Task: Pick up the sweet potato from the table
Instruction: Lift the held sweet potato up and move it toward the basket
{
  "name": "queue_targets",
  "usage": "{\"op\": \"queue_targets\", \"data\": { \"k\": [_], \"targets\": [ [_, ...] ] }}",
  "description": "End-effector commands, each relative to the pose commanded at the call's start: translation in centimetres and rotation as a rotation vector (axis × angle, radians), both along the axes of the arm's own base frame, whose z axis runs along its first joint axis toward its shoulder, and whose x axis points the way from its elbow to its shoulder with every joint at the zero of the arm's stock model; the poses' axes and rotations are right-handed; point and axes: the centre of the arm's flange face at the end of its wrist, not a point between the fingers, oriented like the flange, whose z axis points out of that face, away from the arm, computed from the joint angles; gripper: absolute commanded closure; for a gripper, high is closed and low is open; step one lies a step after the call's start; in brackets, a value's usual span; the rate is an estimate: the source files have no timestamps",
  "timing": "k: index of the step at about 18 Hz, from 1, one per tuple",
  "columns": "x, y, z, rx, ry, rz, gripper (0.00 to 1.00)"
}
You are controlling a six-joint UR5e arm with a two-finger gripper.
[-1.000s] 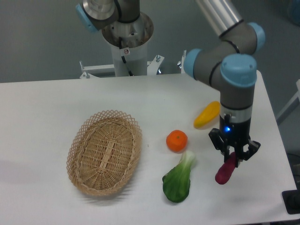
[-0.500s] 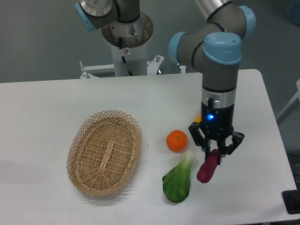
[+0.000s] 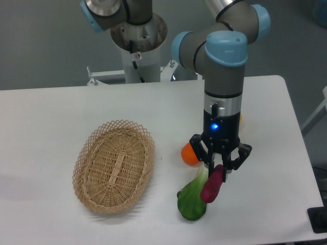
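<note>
The gripper (image 3: 219,166) hangs over the middle of the bench (image 3: 46,112) with the sweet potato (image 3: 212,185) clamped in it, directly above the green leafy vegetable (image 3: 193,200). The orange fruit (image 3: 188,154) sits close on its left side, partly hidden by the gripper. The wicker basket (image 3: 114,165) blocks the left-centre. Open bench surface lies to the right of the gripper, along the far edge and at the far left.
</note>
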Motion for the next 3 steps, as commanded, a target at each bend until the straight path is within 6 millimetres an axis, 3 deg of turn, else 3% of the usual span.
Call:
{"op": "queue_targets", "data": {
  "k": [3],
  "targets": [
    [-0.05, 0.04, 0.0, 0.0, 0.002, -0.001, 0.79]
  ]
}}
